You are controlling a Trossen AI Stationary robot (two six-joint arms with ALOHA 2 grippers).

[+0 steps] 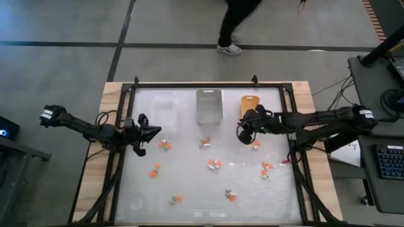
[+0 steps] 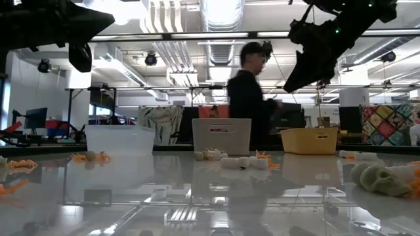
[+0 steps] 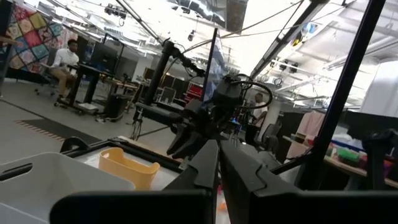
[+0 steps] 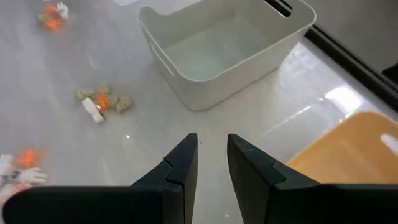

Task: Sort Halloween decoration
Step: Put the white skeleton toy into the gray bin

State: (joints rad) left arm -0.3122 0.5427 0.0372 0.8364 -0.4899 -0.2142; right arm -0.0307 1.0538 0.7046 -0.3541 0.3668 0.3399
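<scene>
The Halloween decoration pieces are tiny orange, white and tan trinkets scattered over the table, such as one, another and a third. My right gripper hovers above the table just in front of the orange-yellow tray. Its fingers stand slightly open with bare table between them, beside the grey tray. A tan and orange trinket lies a little way off. My left gripper hangs shut at the table's left, holding nothing.
A clear tray, the grey tray and the orange-yellow tray stand in a row at the back. A black frame borders the table. A person walks behind the table.
</scene>
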